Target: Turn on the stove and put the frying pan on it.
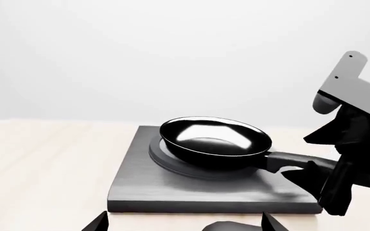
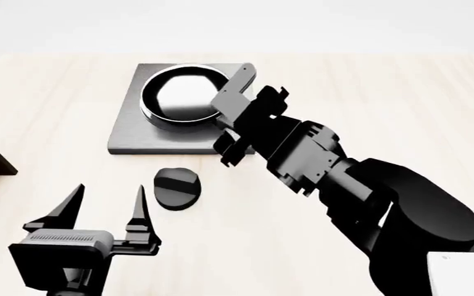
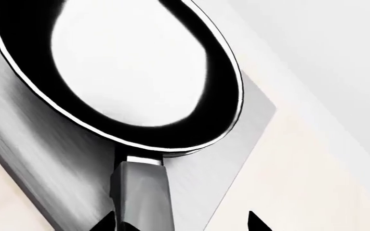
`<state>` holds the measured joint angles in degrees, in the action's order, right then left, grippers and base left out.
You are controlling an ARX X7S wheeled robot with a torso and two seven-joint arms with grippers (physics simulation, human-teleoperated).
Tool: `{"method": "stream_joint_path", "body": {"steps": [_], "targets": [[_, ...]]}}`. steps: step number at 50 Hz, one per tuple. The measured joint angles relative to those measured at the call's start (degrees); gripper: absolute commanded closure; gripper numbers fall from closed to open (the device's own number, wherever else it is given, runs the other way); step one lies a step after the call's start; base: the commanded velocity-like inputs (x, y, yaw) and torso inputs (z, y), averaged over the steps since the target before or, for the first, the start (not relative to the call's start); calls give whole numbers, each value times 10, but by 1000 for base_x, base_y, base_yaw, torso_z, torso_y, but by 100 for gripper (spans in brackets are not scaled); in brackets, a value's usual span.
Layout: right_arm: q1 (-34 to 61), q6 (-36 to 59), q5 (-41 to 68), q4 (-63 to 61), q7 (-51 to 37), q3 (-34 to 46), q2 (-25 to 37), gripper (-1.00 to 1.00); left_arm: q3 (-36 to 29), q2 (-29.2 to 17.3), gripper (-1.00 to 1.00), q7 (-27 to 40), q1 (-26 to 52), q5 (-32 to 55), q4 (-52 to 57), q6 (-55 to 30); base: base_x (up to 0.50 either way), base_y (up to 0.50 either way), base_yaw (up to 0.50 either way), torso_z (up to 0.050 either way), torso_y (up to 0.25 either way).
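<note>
The right gripper has its jaws spread on either side of the long black handle, apparently without pinching it. The round black frying pan with glossy inside sits on the burner rings of the flat grey metal stove. The left gripper hovers spread and empty over the pale wooden table, near the small round black knob.

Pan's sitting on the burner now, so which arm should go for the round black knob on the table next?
Probably the left. Its open end effector hangs free just beside the knob, in front of the stove. The right end effector is at the frying pan handle, farther back.
</note>
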<state>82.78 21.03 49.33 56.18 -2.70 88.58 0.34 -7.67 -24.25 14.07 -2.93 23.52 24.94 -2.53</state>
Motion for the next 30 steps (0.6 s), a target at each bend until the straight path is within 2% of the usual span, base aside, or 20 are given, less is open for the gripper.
{"method": "stream_joint_path", "body": {"steps": [17,30], "targets": [[35,10,130,1,71,-7,-2,-100,-1,-3,-100,3,-1,1,4,0,0,0,0,0,0],[61,2,175,11,97,-7,-3,-100,-1,-4,-100,5,-1,1,5,1,0,0,0,0,0]]}}
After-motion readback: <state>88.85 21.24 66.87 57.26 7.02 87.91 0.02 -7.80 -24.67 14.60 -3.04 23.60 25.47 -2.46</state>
